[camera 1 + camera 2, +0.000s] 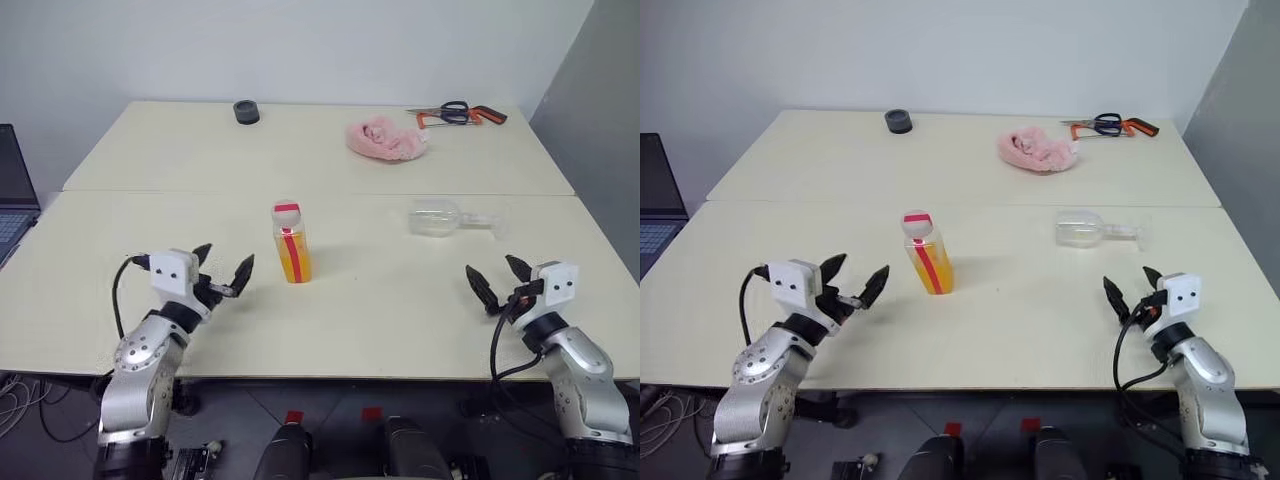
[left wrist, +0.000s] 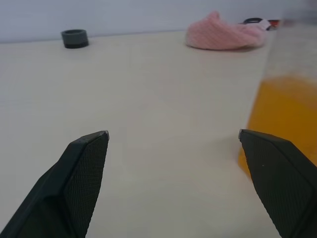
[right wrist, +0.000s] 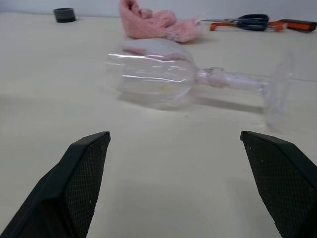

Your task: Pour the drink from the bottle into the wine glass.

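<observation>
I am looking down over a pale cream table (image 1: 330, 330) made of two tops pushed together. Near the middle stands a small clear plastic bottle (image 1: 291, 243) with a vertical red stripe on its label and a red-and-white cap, upright, holding orange translucent drink (image 1: 295, 265) in its lower part. To its right, well apart, a clear stemmed wine glass (image 1: 450, 219) lies on its side, bowl toward the bottle and round foot pointing away to the right.

My left gripper (image 1: 227, 270) hovers low over the table just left of the bottle, black fingers spread wide and holding nothing. My right gripper (image 1: 497, 279) sits near the table's front right, in front of the fallen glass, fingers likewise spread and empty.

At the far side lie a crumpled pink cloth (image 1: 385, 138), a small dark round object (image 1: 246, 112) that may be a roll of tape, and black-handled scissors (image 1: 452, 111) beside an orange-handled tool (image 1: 488, 116).
</observation>
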Motion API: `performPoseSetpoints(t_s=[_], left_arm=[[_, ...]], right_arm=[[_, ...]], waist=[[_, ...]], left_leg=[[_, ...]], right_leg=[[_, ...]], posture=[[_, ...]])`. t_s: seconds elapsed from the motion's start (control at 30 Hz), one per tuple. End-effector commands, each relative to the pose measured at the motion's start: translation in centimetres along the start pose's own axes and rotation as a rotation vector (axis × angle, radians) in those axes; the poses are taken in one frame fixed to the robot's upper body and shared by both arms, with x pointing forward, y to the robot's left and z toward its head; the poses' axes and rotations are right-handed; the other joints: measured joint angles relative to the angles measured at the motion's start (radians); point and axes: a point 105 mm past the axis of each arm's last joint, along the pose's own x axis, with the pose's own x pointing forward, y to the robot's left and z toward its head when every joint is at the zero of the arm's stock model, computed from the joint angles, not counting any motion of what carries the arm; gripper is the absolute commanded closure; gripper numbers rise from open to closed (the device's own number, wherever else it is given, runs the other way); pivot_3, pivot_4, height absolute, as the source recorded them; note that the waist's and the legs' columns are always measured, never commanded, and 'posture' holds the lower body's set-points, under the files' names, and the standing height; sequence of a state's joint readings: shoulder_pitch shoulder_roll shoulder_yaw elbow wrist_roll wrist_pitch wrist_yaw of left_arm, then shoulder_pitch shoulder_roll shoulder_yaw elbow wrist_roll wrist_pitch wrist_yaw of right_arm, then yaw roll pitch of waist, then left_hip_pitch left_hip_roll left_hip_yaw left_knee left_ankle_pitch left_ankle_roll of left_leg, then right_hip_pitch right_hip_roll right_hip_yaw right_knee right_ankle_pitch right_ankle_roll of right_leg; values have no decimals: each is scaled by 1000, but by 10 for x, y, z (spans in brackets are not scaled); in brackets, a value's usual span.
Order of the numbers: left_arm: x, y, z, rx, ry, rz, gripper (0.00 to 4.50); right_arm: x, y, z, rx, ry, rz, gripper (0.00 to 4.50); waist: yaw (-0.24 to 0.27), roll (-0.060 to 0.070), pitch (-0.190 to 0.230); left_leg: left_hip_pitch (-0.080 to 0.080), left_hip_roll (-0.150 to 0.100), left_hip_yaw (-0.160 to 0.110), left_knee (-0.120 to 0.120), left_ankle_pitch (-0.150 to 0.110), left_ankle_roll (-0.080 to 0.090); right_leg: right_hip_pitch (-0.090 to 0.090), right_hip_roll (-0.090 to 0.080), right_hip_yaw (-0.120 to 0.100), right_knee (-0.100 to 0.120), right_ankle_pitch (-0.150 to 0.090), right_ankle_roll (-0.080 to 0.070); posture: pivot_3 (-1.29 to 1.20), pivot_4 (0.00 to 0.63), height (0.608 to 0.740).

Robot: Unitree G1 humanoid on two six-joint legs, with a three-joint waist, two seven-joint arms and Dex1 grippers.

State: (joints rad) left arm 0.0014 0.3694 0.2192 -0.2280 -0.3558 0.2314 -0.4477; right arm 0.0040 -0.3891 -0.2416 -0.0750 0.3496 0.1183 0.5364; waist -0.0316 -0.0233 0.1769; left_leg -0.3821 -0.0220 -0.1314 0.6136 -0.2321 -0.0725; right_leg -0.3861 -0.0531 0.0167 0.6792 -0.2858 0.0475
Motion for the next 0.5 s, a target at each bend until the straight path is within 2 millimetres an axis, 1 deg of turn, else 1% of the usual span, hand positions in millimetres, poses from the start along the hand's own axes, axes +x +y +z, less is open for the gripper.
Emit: performPoseSetpoints(t_s=[0.03,0.1,0.23,0.3,0.43,0.5], left_arm=[[-3,-18,10,15,-35,-36,13],[-3,-24,8,15,-32,-42,13],[0,-33,6,9,-34,-49,13],[4,-39,7,4,-36,-57,13],[11,-57,13,-32,-42,-111,13],[13,-60,14,-36,-41,-118,13]], right_arm=[[-3,22,10,-9,-7,141,0],[-4,27,12,5,-5,171,0],[-4,25,15,-10,0,176,0],[-4,24,16,-18,2,173,0],[-5,25,15,-22,6,181,0],[-6,26,14,-26,12,185,0]], waist=[[0,0,0],[0,0,0],[0,0,0],[0,0,0],[1,0,0],[0,0,0]], left_leg=[[0,0,0,0,0,0],[0,0,0,0,0,0],[0,0,0,0,0,0],[0,0,0,0,0,0],[0,0,0,0,0,0],[0,0,0,0,0,0]], right_leg=[[0,0,0,0,0,0],[0,0,0,0,0,0],[0,0,0,0,0,0],[0,0,0,-1,0,0],[0,0,0,-1,0,0],[0,0,0,-1,0,0]], posture=[[0,150,740],[0,150,740],[0,150,740],[0,150,740],[0,150,740],[0,150,740]])
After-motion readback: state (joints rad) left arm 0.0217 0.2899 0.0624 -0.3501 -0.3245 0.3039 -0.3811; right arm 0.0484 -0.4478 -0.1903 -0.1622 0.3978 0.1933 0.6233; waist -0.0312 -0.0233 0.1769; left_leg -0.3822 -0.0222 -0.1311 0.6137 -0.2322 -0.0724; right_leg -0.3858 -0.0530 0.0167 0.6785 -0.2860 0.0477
